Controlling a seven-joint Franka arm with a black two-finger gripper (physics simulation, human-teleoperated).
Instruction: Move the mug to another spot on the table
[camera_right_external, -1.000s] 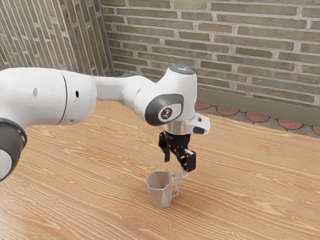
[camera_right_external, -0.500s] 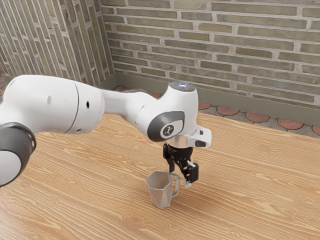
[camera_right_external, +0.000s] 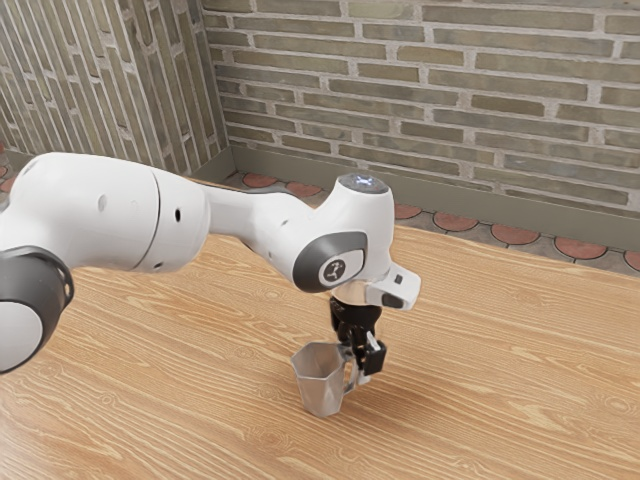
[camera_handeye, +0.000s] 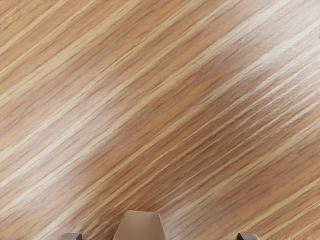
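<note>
While the grey mug (camera_right_external: 320, 385) stands upright on the wooden table (camera_right_external: 500, 330), the arm's black tool (camera_right_external: 358, 358) sits low at its handle, fingers spread apart and gripping nothing, so grasping, lifting and moving it all seem left to do.

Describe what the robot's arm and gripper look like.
The arm is glossy white, built of rounded segments with dark grey bands at the joints. The wrist joint carries a dark grey disc with a small white mark, and a bluish cap on top. The gripper is black and two-fingered.
</note>
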